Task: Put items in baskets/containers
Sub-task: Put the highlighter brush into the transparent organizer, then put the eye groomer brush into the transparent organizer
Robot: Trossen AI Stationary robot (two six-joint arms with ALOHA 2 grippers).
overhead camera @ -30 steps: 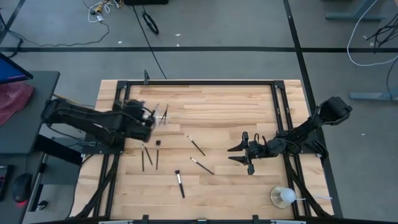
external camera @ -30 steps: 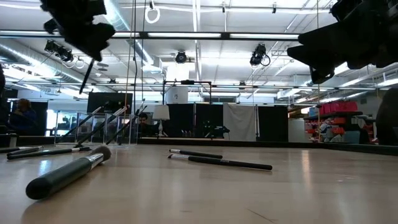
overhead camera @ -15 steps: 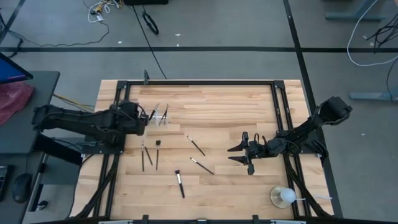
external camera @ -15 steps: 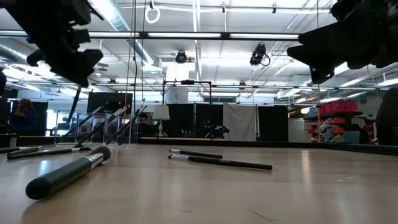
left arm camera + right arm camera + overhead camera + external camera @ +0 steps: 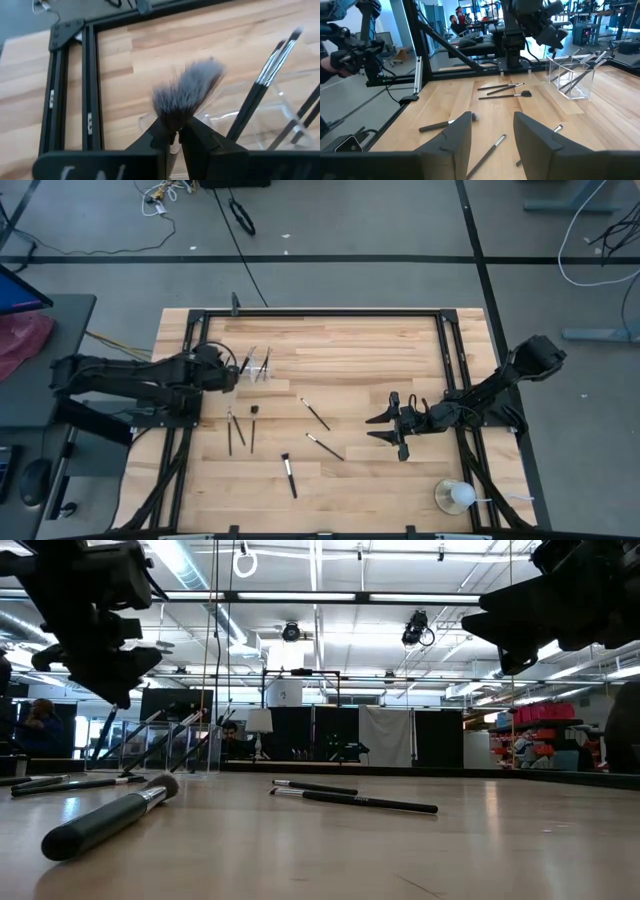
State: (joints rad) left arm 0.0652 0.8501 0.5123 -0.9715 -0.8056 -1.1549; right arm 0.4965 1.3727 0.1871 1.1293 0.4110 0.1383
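My left gripper point(image 5: 229, 372) hangs just left of the clear brush holder point(image 5: 258, 366), shut on a brush with a fluffy grey head point(image 5: 186, 92). The brush's thin dark handle point(image 5: 102, 735) hangs below the fingers by the holder point(image 5: 165, 745); whether its end is inside, I cannot tell. A few brushes point(image 5: 272, 65) lean in the holder. Several more lie flat on the table point(image 5: 315, 414), point(image 5: 324, 446), point(image 5: 289, 474), point(image 5: 253, 427), point(image 5: 233, 430). My right gripper point(image 5: 385, 428) is open above the table's right half, touching nothing point(image 5: 492, 135). My left gripper pinches the brush between its two fingers just below the bristle head point(image 5: 172, 131). The grey bristles fan out past the fingers. The brush is lifted clear of the table, and its handle slants down below the gripper, as the low view shows. The fingers hide the handle in the wrist view.
A white ball on a dish point(image 5: 456, 496) sits near the table's right near corner. A black frame point(image 5: 320, 313) runs along the table's edges. Bare wood lies between the scattered brushes and the right gripper. People and equipment show in the room behind.
My left gripper has come down with the brush beside the holder, and the arm has drawn back a little toward the table's left edge. The brush's handle end has dropped from well above the holder to the holder's level. The right arm has kept still.
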